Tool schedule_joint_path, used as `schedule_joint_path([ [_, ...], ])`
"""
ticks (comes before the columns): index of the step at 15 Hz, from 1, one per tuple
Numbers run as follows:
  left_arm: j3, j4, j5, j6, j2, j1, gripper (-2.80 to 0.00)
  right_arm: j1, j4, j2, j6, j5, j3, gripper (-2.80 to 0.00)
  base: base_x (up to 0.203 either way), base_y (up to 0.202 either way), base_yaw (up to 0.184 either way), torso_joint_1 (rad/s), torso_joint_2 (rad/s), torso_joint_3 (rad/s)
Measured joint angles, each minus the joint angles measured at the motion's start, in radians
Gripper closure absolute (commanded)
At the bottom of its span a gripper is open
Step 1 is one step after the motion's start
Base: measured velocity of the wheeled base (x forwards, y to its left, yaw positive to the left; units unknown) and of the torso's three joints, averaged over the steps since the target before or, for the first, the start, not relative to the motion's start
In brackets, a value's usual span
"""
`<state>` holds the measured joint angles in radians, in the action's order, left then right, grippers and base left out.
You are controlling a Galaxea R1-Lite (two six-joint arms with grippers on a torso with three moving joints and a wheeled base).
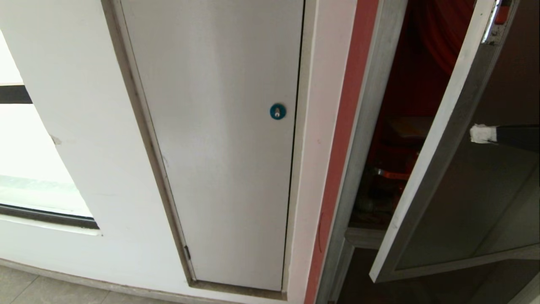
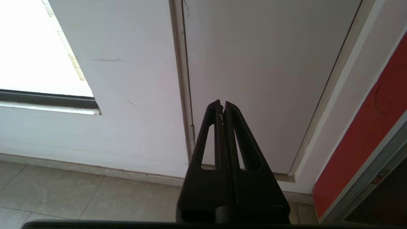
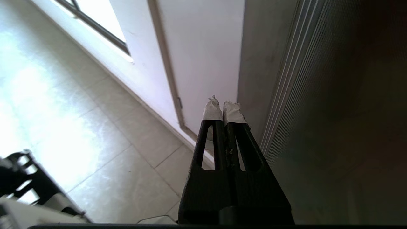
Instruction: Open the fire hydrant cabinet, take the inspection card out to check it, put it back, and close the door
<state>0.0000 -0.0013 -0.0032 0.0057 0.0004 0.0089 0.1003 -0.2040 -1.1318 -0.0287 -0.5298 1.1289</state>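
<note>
No brand, label or readable writing shows on anything here. There is one fire hydrant cabinet (image 1: 371, 126), a tall brushed-silver metal frame at the right of the head view with a dark red interior in which reddish shapes sit, too dim to make out. Its one door (image 1: 426, 169), a dark tinted glass panel in a flat brushed-silver frame, stands swung partway out from the frame, its free edge toward the camera; a bit of red and chrome shows at its top corner. The inspection card cannot be made out in the dark interior. The right gripper (image 1: 479, 133) reaches in from the right edge against the glass face of the door, near its silver edge; its two black fingers, tips wrapped in white tape, are pressed together with nothing between them (image 3: 223, 109). The left gripper (image 2: 222, 106) hangs low, well apart from the cabinet, its two bare black fingers also closed and empty, pointing at one plain white door panel (image 1: 219, 139), smooth and matte, carrying one small round blue lock (image 1: 277, 111). A red strip (image 1: 344, 147) runs beside the cabinet frame. Pale square floor tiles (image 2: 79, 197) lie below, and one bright window (image 1: 25, 177) sits at the left.
</note>
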Motion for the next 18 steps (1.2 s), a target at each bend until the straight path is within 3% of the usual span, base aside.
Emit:
schedule_joint_path([
  [3, 0.000, 0.000, 0.000, 0.000, 0.000, 0.000, 0.00, 0.057, 0.121, -0.084, 0.002, 0.141, 0.009, 0.00, 0.000, 0.000, 0.000, 0.000, 0.00, 0.000],
  [7, 0.000, 0.000, 0.000, 0.000, 0.000, 0.000, 0.00, 0.069, 0.251, -0.185, 0.002, 0.276, 0.010, 0.00, 0.000, 0.000, 0.000, 0.000, 0.00, 0.000],
  [16, 0.000, 0.000, 0.000, 0.000, 0.000, 0.000, 0.00, 0.070, 0.522, -0.408, -0.033, 0.447, 0.026, 0.00, 0.000, 0.000, 0.000, 0.000, 0.00, 0.000],
  [18, 0.000, 0.000, 0.000, 0.000, 0.000, 0.000, 0.00, 0.070, 0.542, -0.440, -0.033, 0.454, 0.030, 0.00, 0.000, 0.000, 0.000, 0.000, 0.00, 0.000],
])
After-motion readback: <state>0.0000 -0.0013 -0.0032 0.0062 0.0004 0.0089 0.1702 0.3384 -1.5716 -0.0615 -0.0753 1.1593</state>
